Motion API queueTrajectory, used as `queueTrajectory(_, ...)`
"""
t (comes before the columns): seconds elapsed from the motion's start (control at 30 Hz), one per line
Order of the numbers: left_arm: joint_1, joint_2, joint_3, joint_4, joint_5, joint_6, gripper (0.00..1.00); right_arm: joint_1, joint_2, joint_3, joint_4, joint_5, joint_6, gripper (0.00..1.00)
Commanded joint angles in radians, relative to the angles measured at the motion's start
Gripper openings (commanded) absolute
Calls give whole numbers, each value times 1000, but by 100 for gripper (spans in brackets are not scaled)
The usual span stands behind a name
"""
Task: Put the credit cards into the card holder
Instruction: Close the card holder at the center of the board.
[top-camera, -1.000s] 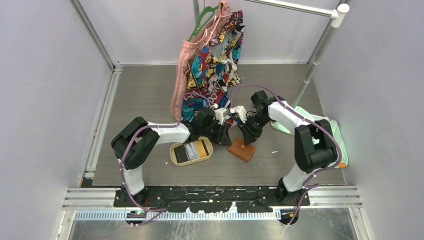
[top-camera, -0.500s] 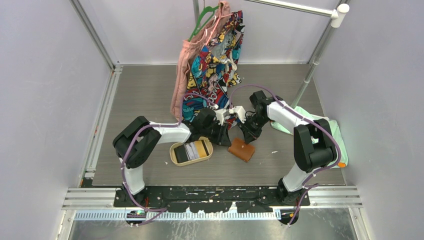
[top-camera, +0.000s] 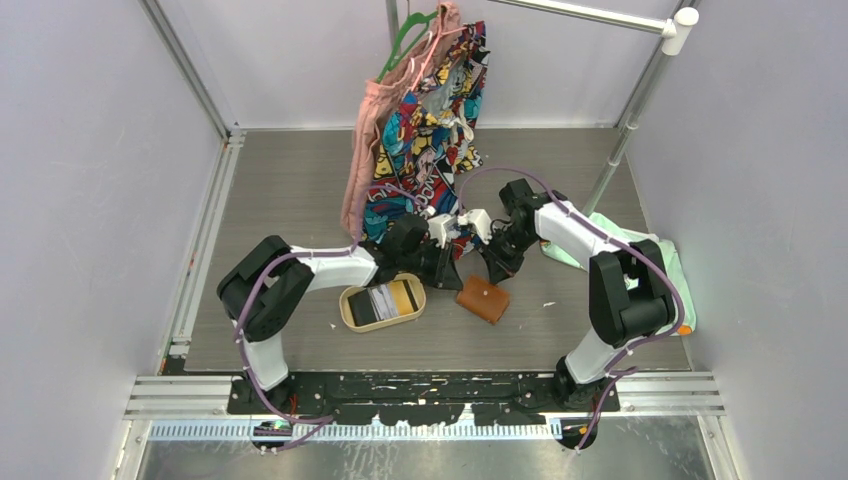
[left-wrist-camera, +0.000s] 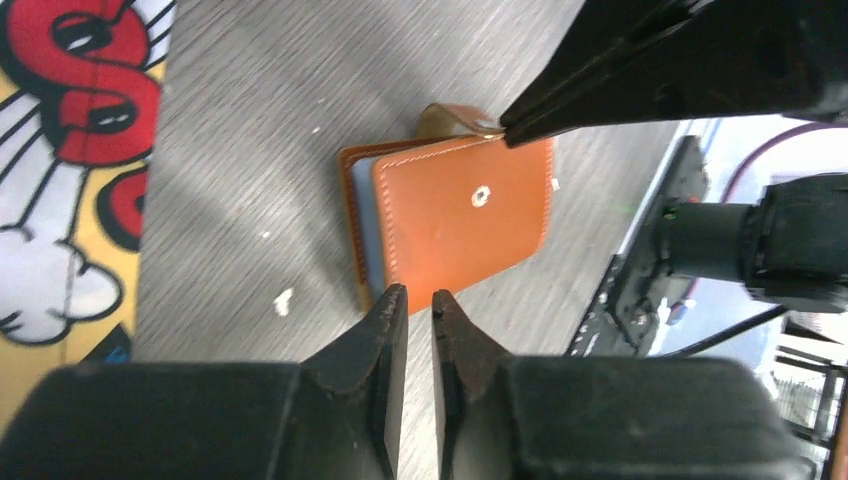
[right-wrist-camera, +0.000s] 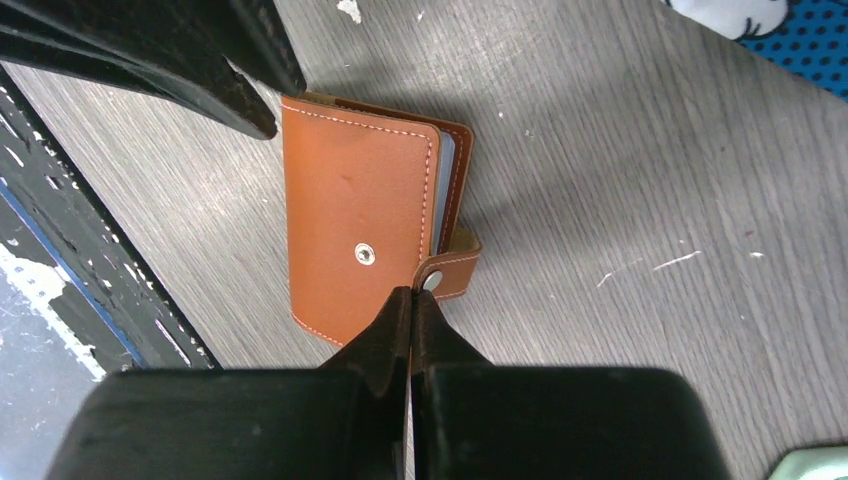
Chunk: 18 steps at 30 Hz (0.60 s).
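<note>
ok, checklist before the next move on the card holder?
1. card holder lying flat on the table: ok.
2. snap strap unfastened: ok.
3. right gripper shut at the strap; whether it actually pinches it: cannot tell.
4. left gripper gripping the opposite edge: not ok, jaws slightly apart, nothing between them.
5. holder opened up: not ok, folded shut.
6. credit cards ready in the oval tray: ok.
</note>
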Motion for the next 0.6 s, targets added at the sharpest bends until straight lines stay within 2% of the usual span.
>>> queueTrajectory(0.0, -4, -9, 1, 162, 132, -103, 13, 5, -76, 35, 5, -35, -24, 1)
queueTrajectory(0.13, -9, 48, 12, 243, 164, -169, 11, 5, -82, 31, 17, -21, -23, 1)
queueTrajectory(0.3, -21, 101, 42, 244, 167, -184, 11, 9, -83, 22, 0, -51, -50, 1)
queueTrajectory(0.47, -21, 139, 56, 224, 152, -179, 8, 14, -66, 13, 12, -4, -42, 1)
queueTrajectory(0.57, -22, 152, 57, 219, 147, -179, 7, 14, -63, 5, 42, 40, -20, 8)
